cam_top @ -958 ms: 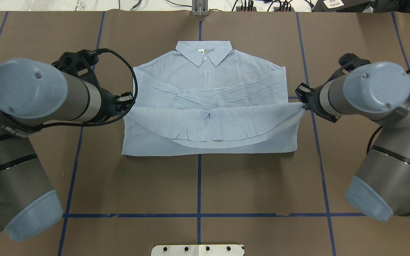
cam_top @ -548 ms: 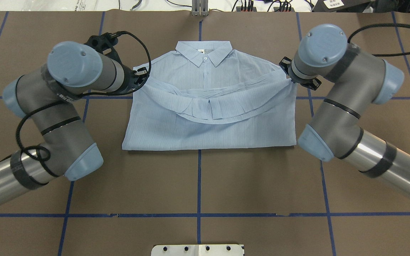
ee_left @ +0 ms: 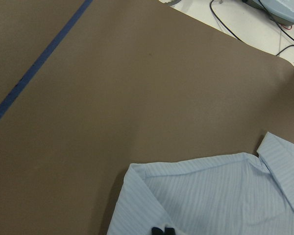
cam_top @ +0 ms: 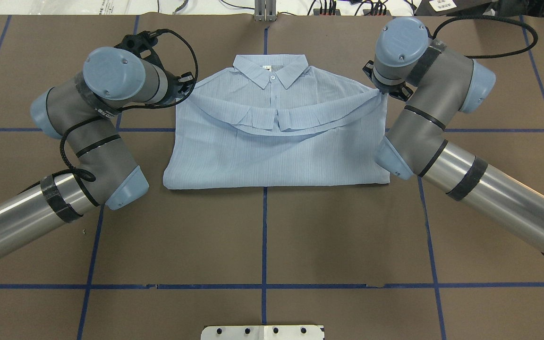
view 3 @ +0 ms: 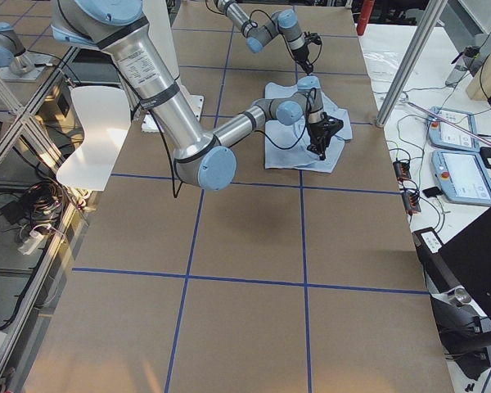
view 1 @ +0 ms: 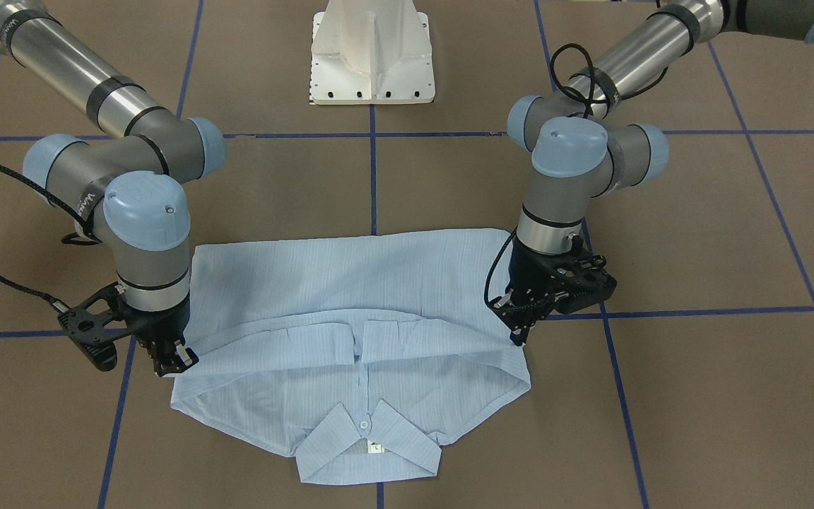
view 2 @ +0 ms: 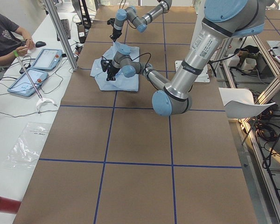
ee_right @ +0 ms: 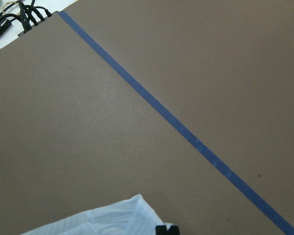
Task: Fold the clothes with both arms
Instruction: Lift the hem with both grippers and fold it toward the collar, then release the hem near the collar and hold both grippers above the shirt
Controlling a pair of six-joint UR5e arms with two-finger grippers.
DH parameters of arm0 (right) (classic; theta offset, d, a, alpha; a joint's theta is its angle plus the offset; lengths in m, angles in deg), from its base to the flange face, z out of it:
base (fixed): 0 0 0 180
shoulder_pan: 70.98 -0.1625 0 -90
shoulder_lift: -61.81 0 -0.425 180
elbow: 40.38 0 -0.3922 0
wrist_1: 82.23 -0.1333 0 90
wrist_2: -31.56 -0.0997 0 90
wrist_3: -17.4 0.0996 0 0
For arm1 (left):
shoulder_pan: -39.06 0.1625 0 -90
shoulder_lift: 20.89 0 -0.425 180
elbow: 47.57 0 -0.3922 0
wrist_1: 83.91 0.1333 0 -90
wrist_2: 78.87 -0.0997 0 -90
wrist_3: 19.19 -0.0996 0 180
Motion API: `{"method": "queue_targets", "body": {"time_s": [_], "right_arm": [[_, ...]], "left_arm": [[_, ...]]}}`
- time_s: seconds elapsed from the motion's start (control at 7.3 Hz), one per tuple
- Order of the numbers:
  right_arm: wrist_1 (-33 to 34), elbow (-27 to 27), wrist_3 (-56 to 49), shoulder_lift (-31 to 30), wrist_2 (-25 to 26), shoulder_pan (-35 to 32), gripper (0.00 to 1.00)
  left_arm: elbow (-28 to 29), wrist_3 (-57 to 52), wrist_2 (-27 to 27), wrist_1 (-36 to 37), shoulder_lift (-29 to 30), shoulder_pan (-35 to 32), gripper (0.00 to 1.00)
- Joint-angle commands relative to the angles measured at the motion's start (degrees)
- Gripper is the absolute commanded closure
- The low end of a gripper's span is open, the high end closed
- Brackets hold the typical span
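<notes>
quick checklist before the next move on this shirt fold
1. Left gripper pinching its corner of the shirt: ok.
2. Right gripper pinching its corner: ok.
3. Both corners level, up near the shoulders: ok.
4. Hem straight between the grippers: not ok, it sags in the middle.
5. Collar left uncovered: ok.
6. Corners resting on the shirt or held above it: held above.
</notes>
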Motion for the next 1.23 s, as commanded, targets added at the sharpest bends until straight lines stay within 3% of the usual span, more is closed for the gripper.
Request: {"method": "queue_targets", "body": {"time_s": [0.0, 0.68, 1.1], "right_arm": [[-0.5, 3.0, -0.2, 0.6, 0.0, -0.1, 1.0], [-4.1, 5.2, 0.0, 0.6, 0.0, 0.0, 1.0], [-5.6, 6.4, 0.1, 0.8, 0.0, 0.1, 1.0]], "left_arm": [[3.9, -1.0, -1.5, -2.1, 1.1, -0.4, 1.0], [12.2, -2.0, -1.5, -7.6, 4.2, -1.1, 1.0], [13.3, -3.4, -2.2, -8.3, 4.3, -1.1, 1.0]]}}
